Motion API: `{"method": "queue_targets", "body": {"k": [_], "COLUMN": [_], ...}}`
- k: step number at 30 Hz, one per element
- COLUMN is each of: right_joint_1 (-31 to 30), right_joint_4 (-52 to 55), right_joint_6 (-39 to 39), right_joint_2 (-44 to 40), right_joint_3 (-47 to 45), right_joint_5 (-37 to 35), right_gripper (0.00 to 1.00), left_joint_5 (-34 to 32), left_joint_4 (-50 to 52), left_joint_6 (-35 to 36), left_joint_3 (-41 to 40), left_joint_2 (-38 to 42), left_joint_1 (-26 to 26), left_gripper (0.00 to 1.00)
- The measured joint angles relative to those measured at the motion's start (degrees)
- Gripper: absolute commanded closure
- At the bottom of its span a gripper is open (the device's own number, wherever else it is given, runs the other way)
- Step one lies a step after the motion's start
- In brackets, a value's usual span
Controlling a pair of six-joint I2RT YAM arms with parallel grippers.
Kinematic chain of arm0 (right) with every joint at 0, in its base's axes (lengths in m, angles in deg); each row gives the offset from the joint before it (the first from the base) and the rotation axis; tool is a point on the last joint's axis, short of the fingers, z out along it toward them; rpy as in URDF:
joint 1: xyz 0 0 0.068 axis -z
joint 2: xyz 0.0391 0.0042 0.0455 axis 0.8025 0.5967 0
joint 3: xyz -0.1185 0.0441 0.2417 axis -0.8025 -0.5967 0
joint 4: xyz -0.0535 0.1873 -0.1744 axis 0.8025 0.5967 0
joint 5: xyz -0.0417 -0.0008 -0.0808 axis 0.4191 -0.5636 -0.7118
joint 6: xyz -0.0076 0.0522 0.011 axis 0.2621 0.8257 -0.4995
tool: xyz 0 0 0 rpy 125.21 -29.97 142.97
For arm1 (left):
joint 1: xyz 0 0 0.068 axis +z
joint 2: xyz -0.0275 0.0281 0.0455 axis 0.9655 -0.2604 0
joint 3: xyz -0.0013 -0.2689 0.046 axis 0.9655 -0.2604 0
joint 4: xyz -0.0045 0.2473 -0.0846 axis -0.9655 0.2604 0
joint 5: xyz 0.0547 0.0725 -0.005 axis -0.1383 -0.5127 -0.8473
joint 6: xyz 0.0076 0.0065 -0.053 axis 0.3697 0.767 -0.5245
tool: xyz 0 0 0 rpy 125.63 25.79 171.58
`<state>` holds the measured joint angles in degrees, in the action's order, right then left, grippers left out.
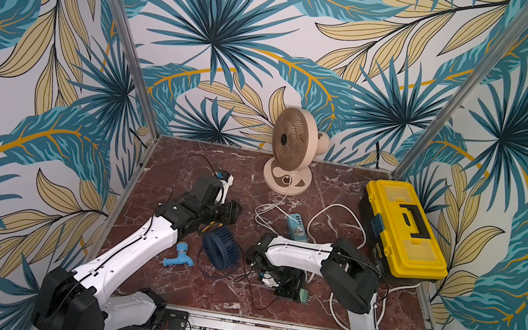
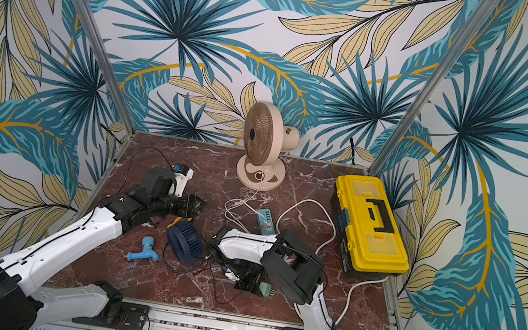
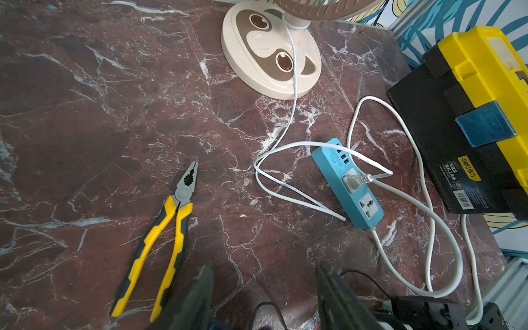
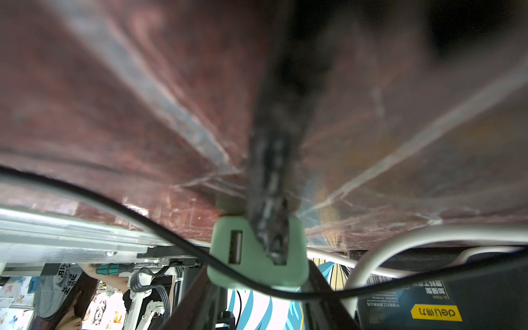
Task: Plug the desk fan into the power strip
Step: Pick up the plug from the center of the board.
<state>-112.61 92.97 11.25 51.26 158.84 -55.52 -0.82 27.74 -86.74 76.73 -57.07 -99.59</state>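
Note:
The desk fan point(image 1: 220, 247), small and navy, lies on the marble table near the middle in both top views. Its black cord point(image 4: 143, 217) runs to a pale-green plug adapter point(image 4: 257, 257) with a black plug in it. My right gripper point(image 4: 260, 274) is low over the table in front of the fan. Its fingers press both sides of the adapter point(image 1: 302, 296). The light-blue power strip point(image 3: 347, 183) lies further back, sockets up, one socket free. My left gripper point(image 3: 265, 265) hovers open and empty to the left of the strip.
A beige standing fan point(image 1: 288, 148) is at the back, its white plug point(image 3: 353, 181) in the strip. A yellow toolbox point(image 1: 405, 227) fills the right side. The strip's thick white cord point(image 1: 344, 218) loops beside it. Yellow-handled pliers point(image 3: 171, 228) and a blue tap point(image 1: 179, 256) lie at the left.

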Motion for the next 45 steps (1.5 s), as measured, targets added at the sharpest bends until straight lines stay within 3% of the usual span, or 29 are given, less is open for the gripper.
{"method": "queue_targets", "body": {"k": [5,16,22,30,35,40,45], "right_joint_1": [0.2,0.4,2.1,5.0,8.2,11.8,15.9], "right_joint_4": [-3.0,-15.1,-22.8,-34.1,-42.5,-48.3,-51.2], "right_joint_6": [2.5,9.1,15.8,26.4,33.4,38.3,40.8], "right_joint_2": [-2.5,-18.0,-23.9,-30.5,-37.8,-45.4,-49.0], "right_joint_3": [0.0,1.1,-3.1,-11.7,-18.9,-24.1,-25.9], "right_joint_5": [-0.3,-2.6,-4.9,-2.8,1.6,5.5,9.3], "right_gripper": [0.67,0.66,0.65,0.65,0.66,0.67,0.67], "left_joint_5": [0.1,-0.3,1.2,2.0,2.1,2.7,3.8], "left_joint_4": [0.2,3.0,2.8,1.4,-1.0,-5.5,-11.8], "left_joint_6": [0.0,-0.6,-0.7,-0.7,-1.6,-2.2,-0.7], "left_joint_3": [0.0,0.0,-0.4,-4.3,-10.0,-13.3,-13.8], "left_joint_2": [1.5,7.8,8.9,9.7,14.8,17.7,13.3], "left_joint_1": [0.0,0.0,-0.9,-9.4,-12.4,-15.6,-19.6], "left_gripper": [0.38,0.38,0.38,0.38,0.37,0.31,0.22]}}
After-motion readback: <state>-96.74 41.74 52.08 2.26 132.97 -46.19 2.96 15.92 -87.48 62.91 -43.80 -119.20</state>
